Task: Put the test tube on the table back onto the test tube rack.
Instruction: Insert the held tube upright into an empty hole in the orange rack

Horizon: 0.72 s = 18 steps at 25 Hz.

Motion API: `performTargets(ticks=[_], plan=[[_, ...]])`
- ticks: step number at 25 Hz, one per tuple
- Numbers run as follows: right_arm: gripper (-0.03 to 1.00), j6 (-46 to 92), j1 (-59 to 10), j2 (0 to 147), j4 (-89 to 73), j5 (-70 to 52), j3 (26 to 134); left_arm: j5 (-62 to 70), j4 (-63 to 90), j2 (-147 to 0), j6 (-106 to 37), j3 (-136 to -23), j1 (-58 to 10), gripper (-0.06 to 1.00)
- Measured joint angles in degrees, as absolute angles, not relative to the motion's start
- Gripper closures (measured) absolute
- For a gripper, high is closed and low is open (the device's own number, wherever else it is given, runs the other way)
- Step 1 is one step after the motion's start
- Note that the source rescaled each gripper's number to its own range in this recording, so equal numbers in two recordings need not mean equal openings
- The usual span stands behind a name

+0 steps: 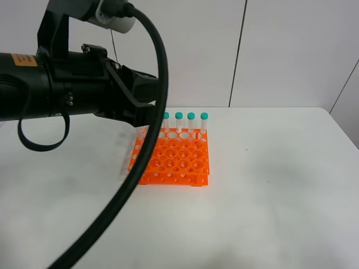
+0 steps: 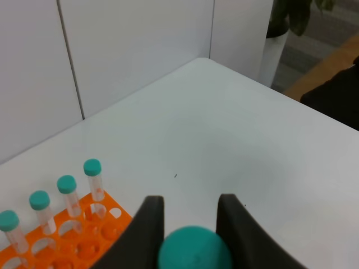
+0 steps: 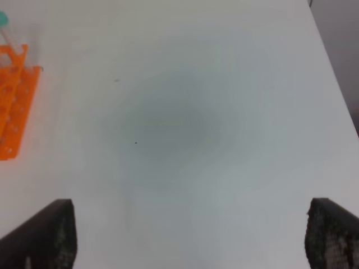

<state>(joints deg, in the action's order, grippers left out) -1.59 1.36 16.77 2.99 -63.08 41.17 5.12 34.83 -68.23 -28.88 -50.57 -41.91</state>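
My left gripper [image 2: 189, 208] is shut on a test tube whose teal cap [image 2: 193, 249] shows between its black fingers [image 2: 148, 224]. In the exterior high view this gripper [image 1: 147, 115] hangs over the back left corner of the orange test tube rack [image 1: 174, 159], with the clear tube [image 1: 141, 134] pointing down at the holes. Several other capped tubes [image 1: 190, 120] stand in the rack's back row, also seen in the left wrist view [image 2: 66, 188]. My right gripper [image 3: 190, 230] is open and empty over bare table, away from the rack [image 3: 14, 106].
The white table [image 1: 269, 168] stretches right of and in front of the rack. A thick black cable [image 1: 140, 162] of the left arm hangs across the front left of the exterior high view. White wall panels stand behind the table.
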Motion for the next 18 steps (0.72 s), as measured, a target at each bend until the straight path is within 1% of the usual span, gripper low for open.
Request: performTargets(ticks=[10, 18], plan=[[0.11, -4.5, 1.4, 4.1, 3.1, -62.4, 30.3, 4.9, 34.8, -68.2, -29.1, -50.6, -41.9, 0.94], [0.11, -5.4, 1.4, -0.3, 3.9, -60.6, 29.1, 4.9, 34.8, -68.2, -29.1, -50.6, -41.9, 0.94]])
